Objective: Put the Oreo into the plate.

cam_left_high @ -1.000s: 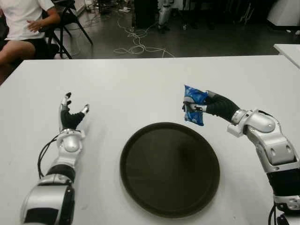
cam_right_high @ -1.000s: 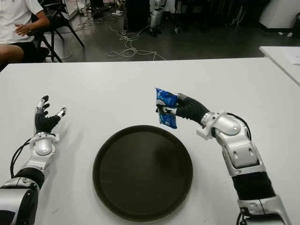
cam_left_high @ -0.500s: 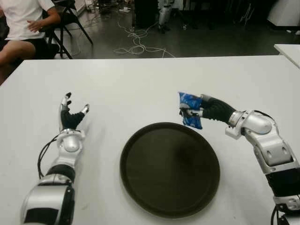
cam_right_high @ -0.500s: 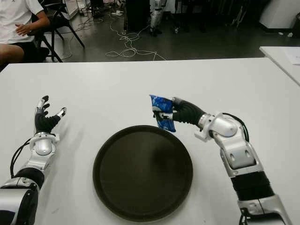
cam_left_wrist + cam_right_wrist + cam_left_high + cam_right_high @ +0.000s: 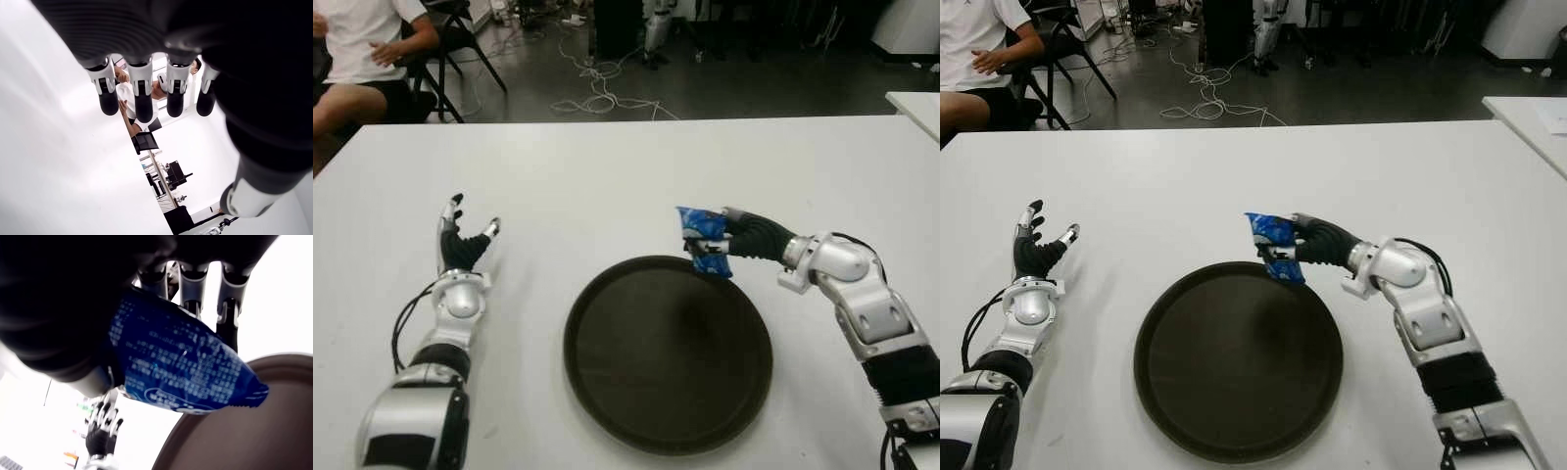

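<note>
The blue Oreo packet (image 5: 704,240) is clamped in the right hand (image 5: 747,236), held in the air over the far rim of the dark round plate (image 5: 607,392), its lower corner just above the rim's edge. The packet stands roughly upright and tilts a little. In the right wrist view the fingers (image 5: 193,284) reach over the top of the packet (image 5: 181,367) while the thumb presses it from the other side, with the plate's curved edge (image 5: 230,431) showing below.

The right arm (image 5: 862,318) comes in from the robot's right side, bent at the elbow, the forearm stretched toward the middle of the worktop (image 5: 607,176) and the hand pointing to the robot's left.

The left hand (image 5: 460,245) shows well to the left of the plate, wrist down, fingers spread and pointing away from the robot, holding nothing. Its wrist view shows four straight fingers (image 5: 142,98) apart from one another.

Beyond the far left corner of the worktop a person (image 5: 362,59) in a white shirt sits on a chair.
</note>
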You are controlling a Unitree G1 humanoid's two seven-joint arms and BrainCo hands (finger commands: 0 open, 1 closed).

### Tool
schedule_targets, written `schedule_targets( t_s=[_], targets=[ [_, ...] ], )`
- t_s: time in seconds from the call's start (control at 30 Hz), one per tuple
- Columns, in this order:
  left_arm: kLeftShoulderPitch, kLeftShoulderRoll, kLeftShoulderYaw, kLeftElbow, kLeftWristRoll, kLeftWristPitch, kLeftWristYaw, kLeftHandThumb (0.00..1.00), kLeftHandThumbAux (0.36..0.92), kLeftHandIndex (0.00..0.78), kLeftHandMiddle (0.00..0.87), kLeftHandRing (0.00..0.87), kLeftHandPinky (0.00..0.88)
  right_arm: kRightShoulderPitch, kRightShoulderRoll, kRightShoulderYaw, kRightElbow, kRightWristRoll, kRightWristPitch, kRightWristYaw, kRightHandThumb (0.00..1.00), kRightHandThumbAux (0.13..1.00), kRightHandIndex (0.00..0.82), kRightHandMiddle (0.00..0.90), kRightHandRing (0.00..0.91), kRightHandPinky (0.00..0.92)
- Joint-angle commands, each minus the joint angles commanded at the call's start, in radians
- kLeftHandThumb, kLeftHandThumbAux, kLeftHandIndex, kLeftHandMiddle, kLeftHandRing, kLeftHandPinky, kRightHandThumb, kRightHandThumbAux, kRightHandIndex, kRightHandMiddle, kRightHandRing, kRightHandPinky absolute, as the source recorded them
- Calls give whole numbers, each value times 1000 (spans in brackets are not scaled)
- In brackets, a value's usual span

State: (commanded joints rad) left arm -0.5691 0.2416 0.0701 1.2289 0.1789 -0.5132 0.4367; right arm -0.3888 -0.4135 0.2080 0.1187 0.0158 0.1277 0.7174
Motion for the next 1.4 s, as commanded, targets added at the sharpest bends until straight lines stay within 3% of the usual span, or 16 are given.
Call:
schedule_targets(
  t_s=[0.23, 0.7, 0.9, 1.1, 1.13, 1.17, 1.2, 1.3, 1.4],
  targets=[
    [2, -7, 8, -6, -11, -9, -3, 0, 754, 62, 108, 81, 52, 14, 18, 50, -17, -13, 3, 22, 683, 732, 438, 810, 832, 815],
    [1, -9, 10, -9, -12, -2, -3, 0, 742, 61, 105, 80, 57, 43, 26, 72, -40, -41, -45, 0, 682, 732, 437, 816, 831, 809],
    [1, -8, 8, -9, -9, -1, -3, 0, 780, 57, 104, 79, 53, 51, 28, 81, -40, -62, -77, -5, 682, 732, 437, 814, 832, 811],
    [-1, -6, 9, -7, -11, 3, -6, 0, 758, 56, 98, 79, 60, 59, 23, 95, -60, -83, -81, -7, 682, 731, 438, 812, 831, 816],
    [-1, -6, 9, -6, -10, 3, -6, 0, 756, 57, 99, 81, 63, 59, 22, 97, -64, -87, -79, -7, 576, 747, 496, 816, 834, 821],
    [-1, -6, 9, -6, -10, 4, -5, 0, 753, 57, 101, 84, 66, 60, 20, 99, -71, -91, -76, -6, 392, 778, 582, 822, 840, 828],
    [-1, -5, 9, -6, -10, 4, -5, 0, 751, 59, 103, 86, 68, 60, 17, 101, -76, -96, -74, -3, 272, 798, 636, 825, 843, 833],
    [-1, -5, 9, -5, -10, 5, -5, 0, 741, 60, 104, 87, 67, 59, 11, 104, -88, -103, -69, 4, 122, 820, 699, 828, 846, 837],
    [-1, -5, 8, -5, -9, 6, -4, 0, 733, 60, 104, 85, 64, 57, 3, 107, -95, -104, -74, 16, 66, 827, 721, 840, 859, 859]
  ],
)
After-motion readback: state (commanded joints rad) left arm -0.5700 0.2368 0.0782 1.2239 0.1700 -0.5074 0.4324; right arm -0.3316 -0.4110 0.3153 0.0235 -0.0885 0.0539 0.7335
